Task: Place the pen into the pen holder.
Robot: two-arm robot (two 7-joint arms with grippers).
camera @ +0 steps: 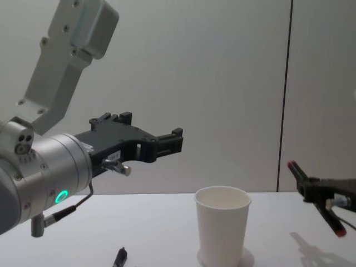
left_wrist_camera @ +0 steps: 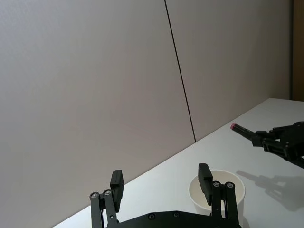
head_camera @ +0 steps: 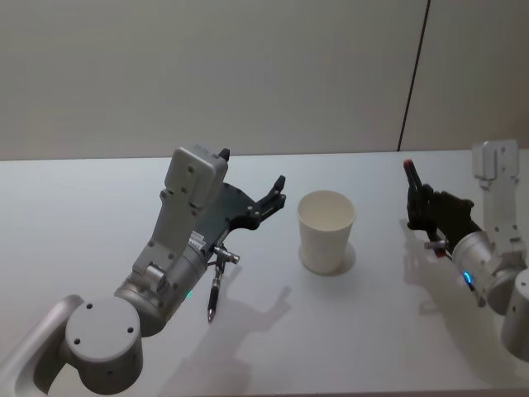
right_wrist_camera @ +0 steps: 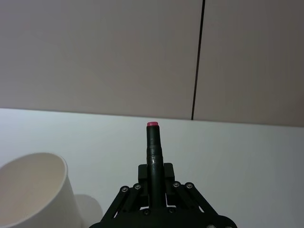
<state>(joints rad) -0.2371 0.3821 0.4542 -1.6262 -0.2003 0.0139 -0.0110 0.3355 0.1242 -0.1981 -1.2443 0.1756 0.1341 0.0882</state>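
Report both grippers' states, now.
Left gripper: open, holding nothing.
Right gripper: closed on the red-tipped black pen.

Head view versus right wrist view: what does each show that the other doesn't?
Head view adds the open left gripper, raised left of the white paper cup, and a second dark pen lying on the table beneath that arm. Right wrist view adds the grip up close: the right gripper shut on the red-tipped pen. Both share that gripper, that pen and the cup.
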